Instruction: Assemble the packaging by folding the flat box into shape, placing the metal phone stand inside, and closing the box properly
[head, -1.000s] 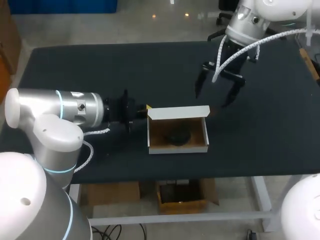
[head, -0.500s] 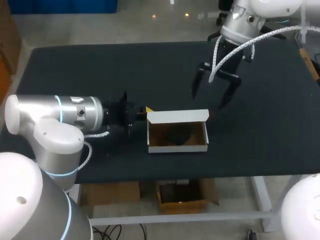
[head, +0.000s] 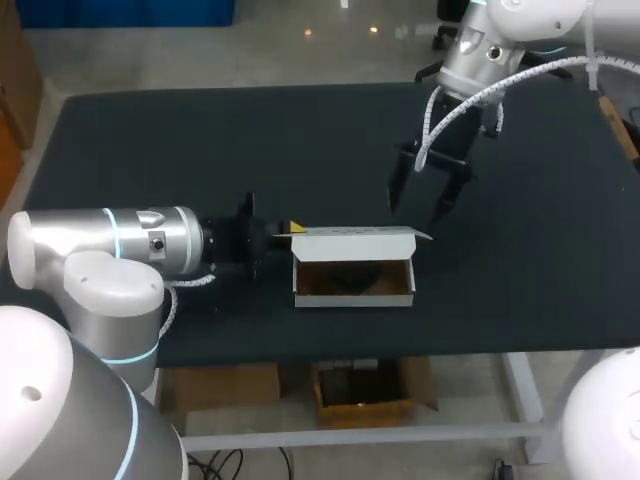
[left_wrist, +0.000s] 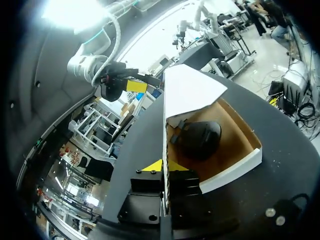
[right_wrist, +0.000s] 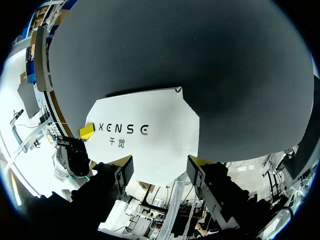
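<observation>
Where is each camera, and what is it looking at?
Head view: fixed above and behind, looking down on table, box, left arm and right arm.
Left wrist view: on the wrist, looking past left gripper into box at phone stand.
Right wrist view: on the wrist, looking down past right gripper onto the lid.
Shared: every view shows the box.

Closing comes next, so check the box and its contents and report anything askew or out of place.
Nothing stands out. The black phone stand lies inside the white cardboard box. Its lid slants half closed, held at its edge by the left pincer; the right pincer hangs open above.
</observation>
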